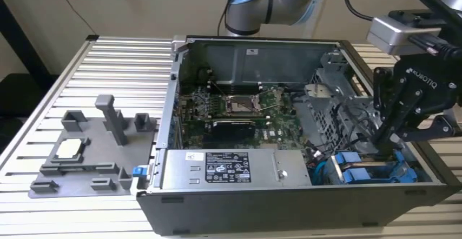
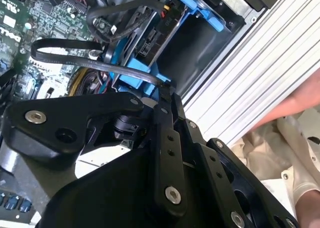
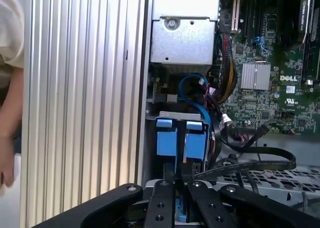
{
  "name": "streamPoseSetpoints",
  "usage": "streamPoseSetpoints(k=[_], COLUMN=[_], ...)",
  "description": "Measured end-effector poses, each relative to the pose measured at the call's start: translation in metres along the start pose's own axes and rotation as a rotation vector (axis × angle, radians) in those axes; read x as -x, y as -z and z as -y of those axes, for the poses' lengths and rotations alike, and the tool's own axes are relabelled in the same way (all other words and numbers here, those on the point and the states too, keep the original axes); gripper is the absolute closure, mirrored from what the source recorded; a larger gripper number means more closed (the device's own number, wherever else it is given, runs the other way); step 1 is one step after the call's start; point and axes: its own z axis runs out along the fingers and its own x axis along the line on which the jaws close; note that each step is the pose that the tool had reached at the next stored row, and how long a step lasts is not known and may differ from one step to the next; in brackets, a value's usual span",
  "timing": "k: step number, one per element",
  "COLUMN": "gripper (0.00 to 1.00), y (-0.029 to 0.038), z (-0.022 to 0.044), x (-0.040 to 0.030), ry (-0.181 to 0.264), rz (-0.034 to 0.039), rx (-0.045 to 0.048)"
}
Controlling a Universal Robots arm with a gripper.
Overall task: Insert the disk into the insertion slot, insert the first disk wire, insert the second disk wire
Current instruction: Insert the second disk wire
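Sat in the narrow bay (image 3: 172,115) of the grey sheet-metal drive cage (image 1: 339,95), at the corner of the open black computer case (image 1: 289,206) on the exterior view's right: two bright blue plastic end handles (image 3: 166,137), side by side. Could not tell which of the two belonged to the flat silver-grey disk; drive bodies hidden behind them. Hung just over those handles: black metal gripper (image 3: 177,180), reaching down into the cage in the exterior view (image 1: 381,144). Was clamped on something, its fingers nearly closed. Looped close by the gripper: flat black ribbon cables (image 3: 260,163), with a thin blue cable (image 3: 197,95) curling past the handles. Lay beside the cage: grey power-supply box with white label (image 1: 227,168), then green motherboard (image 1: 231,109). Rested under the case: ribbed aluminium table (image 1: 116,60), carrying a grey plastic fixture (image 1: 86,152) right beside the case. Showed at the table's edge: a person's arm (image 3: 7,133).
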Motion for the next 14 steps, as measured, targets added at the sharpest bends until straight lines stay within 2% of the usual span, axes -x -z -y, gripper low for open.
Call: streamPoseSetpoints(k=[2,3,11,14], gripper=[0.84,0.84,0.84,0.84], y=[-0.0001,0.0000,-0.0014,-0.0021], z=[0.0002,0.0003,0.0003,0.0003], x=[-0.0003,-0.0005,-0.0078,-0.0112], ry=[0.000,0.000,0.002,0.003], rz=[0.0161,0.0288,0.1752,0.2235], rx=[-0.0006,-0.0013,-0.0096,-0.0123])
